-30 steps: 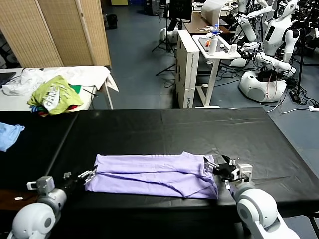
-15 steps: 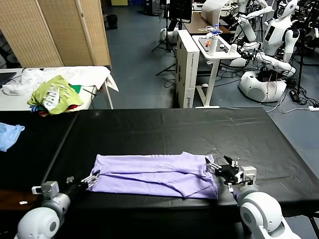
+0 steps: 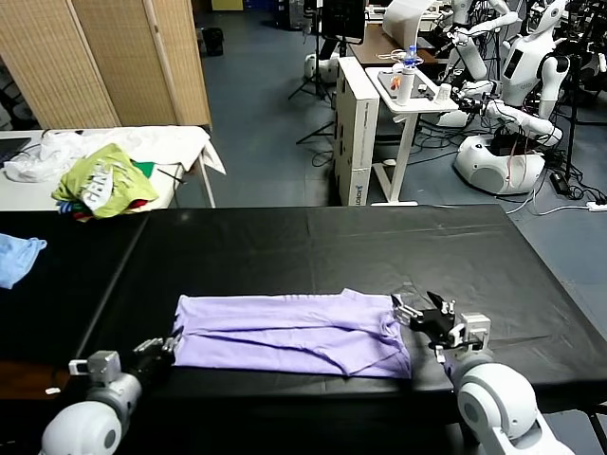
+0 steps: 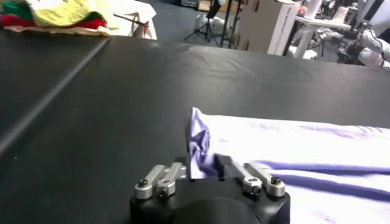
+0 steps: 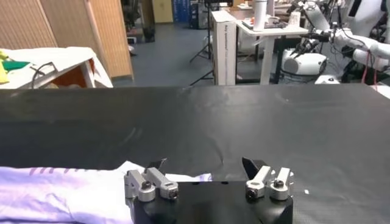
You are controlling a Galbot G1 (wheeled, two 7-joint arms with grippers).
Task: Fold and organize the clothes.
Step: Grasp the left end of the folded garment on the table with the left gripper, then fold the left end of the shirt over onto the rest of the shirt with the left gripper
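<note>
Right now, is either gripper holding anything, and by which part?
Left gripper is still closing on the lavender T-shirt at its bunched left edge. Right gripper is open, holding nothing.

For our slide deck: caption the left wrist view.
Left end effector closing on the T-shirt edge, on the black table.

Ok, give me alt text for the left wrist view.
The left tool is closing on a bunched corner of the pale lavender T-shirt, which lies flat across a black table. A yellow-green garment sits far behind.
</note>
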